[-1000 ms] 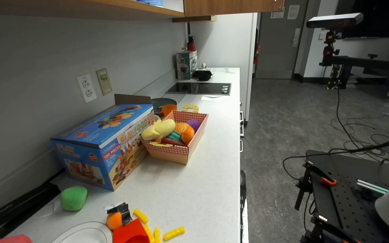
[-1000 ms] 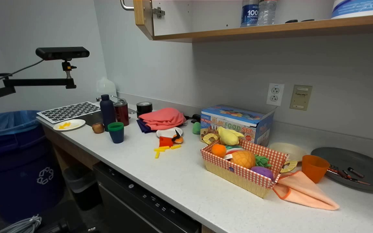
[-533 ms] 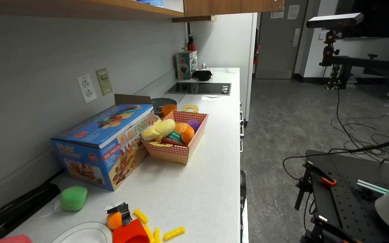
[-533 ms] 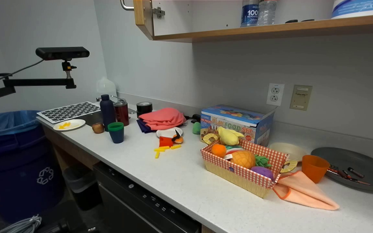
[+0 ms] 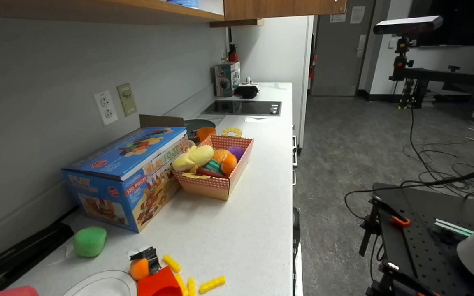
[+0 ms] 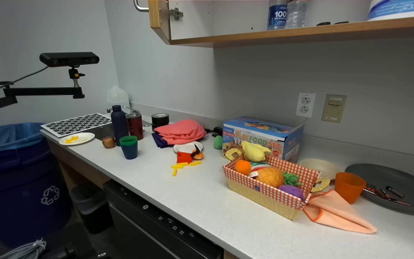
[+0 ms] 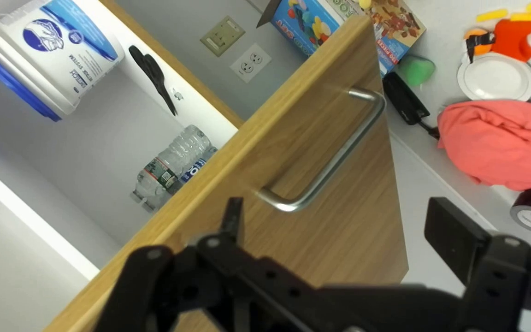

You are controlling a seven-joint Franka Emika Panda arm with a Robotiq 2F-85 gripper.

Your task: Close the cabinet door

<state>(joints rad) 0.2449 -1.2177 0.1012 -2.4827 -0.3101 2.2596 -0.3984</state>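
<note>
No clear movement is seen since the earlier exterior frames; the cabinet door (image 7: 330, 226) is swung open above the bench (image 6: 192, 194). Likely stiff and light-swinging, it is best pushed at its handle (image 7: 341, 157). The gripper (image 7: 336, 210) is spread wide.

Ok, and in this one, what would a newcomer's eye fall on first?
Probably the cabinet door, standing open and cutting diagonally across the wrist view, its metal handle in full view and the open hand in the foreground. After that, the red-checked basket of toy food on the counter in both exterior views, beside the blue play-food box. Then the pink cloth heaped near the wrist view's right edge.
</note>
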